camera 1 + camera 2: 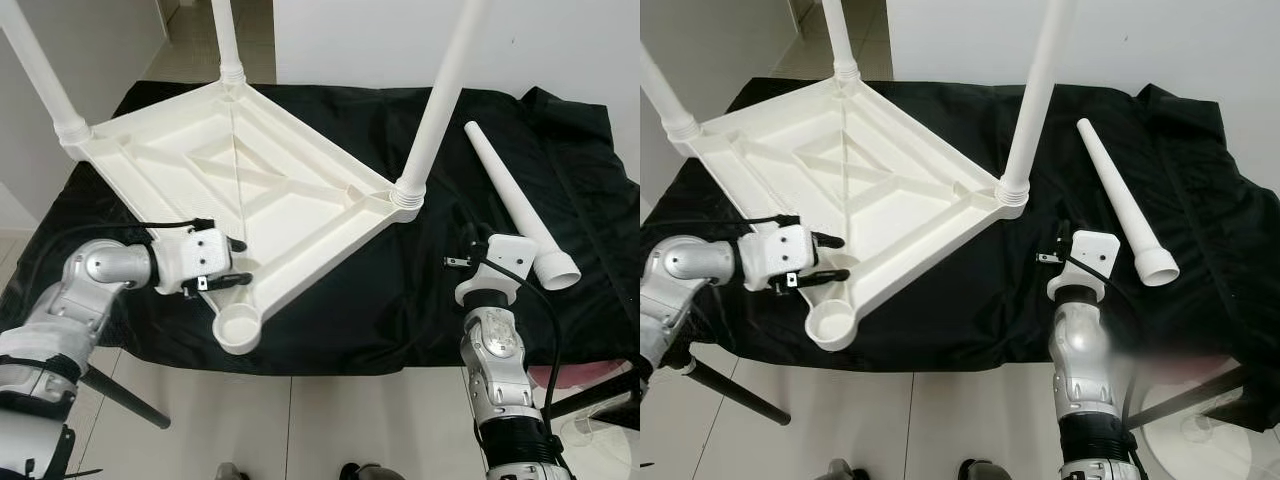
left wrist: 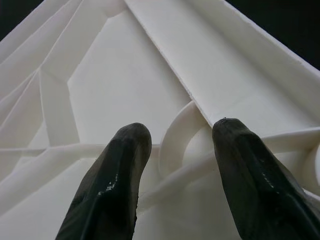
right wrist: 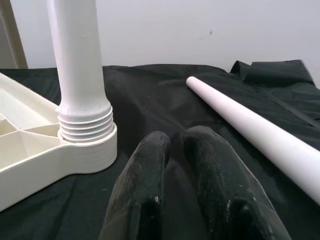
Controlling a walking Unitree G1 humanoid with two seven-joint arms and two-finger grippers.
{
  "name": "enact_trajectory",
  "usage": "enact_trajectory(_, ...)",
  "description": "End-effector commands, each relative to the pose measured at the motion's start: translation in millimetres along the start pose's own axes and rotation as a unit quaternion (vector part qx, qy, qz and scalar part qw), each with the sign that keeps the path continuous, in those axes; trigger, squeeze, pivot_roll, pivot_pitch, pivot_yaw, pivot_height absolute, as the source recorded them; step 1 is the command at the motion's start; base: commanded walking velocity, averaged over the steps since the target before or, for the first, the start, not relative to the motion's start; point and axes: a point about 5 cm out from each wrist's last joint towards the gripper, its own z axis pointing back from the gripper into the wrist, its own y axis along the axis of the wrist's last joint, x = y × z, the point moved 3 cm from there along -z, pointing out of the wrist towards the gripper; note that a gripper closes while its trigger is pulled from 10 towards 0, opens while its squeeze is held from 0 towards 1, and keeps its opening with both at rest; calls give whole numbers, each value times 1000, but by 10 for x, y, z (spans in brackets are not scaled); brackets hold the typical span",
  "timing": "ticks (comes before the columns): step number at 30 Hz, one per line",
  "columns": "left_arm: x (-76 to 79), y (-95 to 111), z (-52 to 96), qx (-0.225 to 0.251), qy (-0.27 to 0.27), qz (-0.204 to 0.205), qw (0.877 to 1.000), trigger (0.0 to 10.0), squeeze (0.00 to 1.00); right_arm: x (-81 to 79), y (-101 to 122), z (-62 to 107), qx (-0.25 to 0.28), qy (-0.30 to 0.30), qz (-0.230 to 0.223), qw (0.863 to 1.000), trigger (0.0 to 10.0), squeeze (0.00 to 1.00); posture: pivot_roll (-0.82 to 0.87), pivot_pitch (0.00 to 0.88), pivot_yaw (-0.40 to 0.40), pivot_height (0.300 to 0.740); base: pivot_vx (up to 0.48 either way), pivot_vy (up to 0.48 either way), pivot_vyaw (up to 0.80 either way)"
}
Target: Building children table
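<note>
Up close, left gripper [image 2: 177,165] is spread astride tabletop [image 1: 250,170] rib; right gripper [image 3: 172,150], pressed together, sits near loose leg [image 1: 520,210].

Black cloth [image 1: 400,290] bears upturned white tabletop [image 1: 240,180] and 1 loose leg [image 1: 520,210].

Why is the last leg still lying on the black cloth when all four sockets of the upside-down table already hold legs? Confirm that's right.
Not quite: three sockets hold legs, not four. In the left eye view the corner socket nearest the robot is empty, just past the left gripper. The rest holds: the table is upside down and the last leg lies loose on the black cloth.
</note>
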Motion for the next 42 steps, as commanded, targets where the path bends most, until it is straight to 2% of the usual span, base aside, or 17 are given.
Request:
enact_trajectory(1,55,-122,44,-23,6,9,1000,10000,0,11,-64,36,-11,-2,-4,1000,10000,0,2,131,-4,740,0,0,0)
enact_trajectory(9,122,-134,6,-16,-12,29,999,10000,0,10,-70,45,-13,-1,-4,1000,10000,0,0,134,0,740,0,0,0)
enact_trajectory(13,378,-106,-154,3,-39,32,999,10000,0,43,-67,48,-12,-6,-2,1000,10000,0,-7,137,5,740,0,0,0)
enact_trajectory(17,430,-78,-199,12,-41,38,998,10000,0,46,-65,48,-12,-7,-2,1000,10000,0,-11,137,7,740,0,0,0)
enact_trajectory(20,639,60,-435,48,-45,54,996,10000,0,52,-64,52,-12,-9,-1,1000,10000,0,-17,138,3,740,0,0,0)
enact_trajectory(22,639,60,-435,48,-45,54,996,10000,0,52,-64,52,-12,-9,-1,1000,10000,0,-17,138,3,740,0,0,0)
enact_trajectory(23,659,109,-501,58,-40,63,996,10000,0,53,-65,51,-12,-9,-1,1000,10000,0,-17,138,3,740,0,0,0)
enact_trajectory(25,593,242,-597,87,-21,74,993,10000,0,44,-65,43,-12,-8,-2,1000,10000,0,-14,137,-2,740,0,0,0)
enact_trajectory(29,544,370,-698,108,-8,77,991,10000,0,23,-61,34,-12,-5,-3,1000,10000,0,-16,136,-4,740,0,0,0)
enact_trajectory(33,474,475,-720,131,0,89,987,10000,0,18,-59,37,-12,-4,-3,1000,10000,0,-22,136,-2,740,0,0,0)
enact_trajectory(37,385,493,-668,135,5,90,987,10000,0,33,-63,45,-12,-6,-2,1000,10000,0,-23,136,-2,740,0,0,0)
enact_trajectory(38,302,484,-606,135,6,91,987,10000,0,38,-68,52,-13,-6,-2,1000,10000,0,-20,136,-1,740,0,0,0)
enact_trajectory(39,302,484,-606,135,6,91,987,10000,0,38,-68,52,-13,-6,-2,1000,10000,0,-20,136,-1,740,0,0,0)
enact_trajectory(42,129,461,-455,136,-2,103,985,10000,0,38,-84,66,-16,-5,-3,1000,10000,0,-17,137,-3,740,0,0,0)
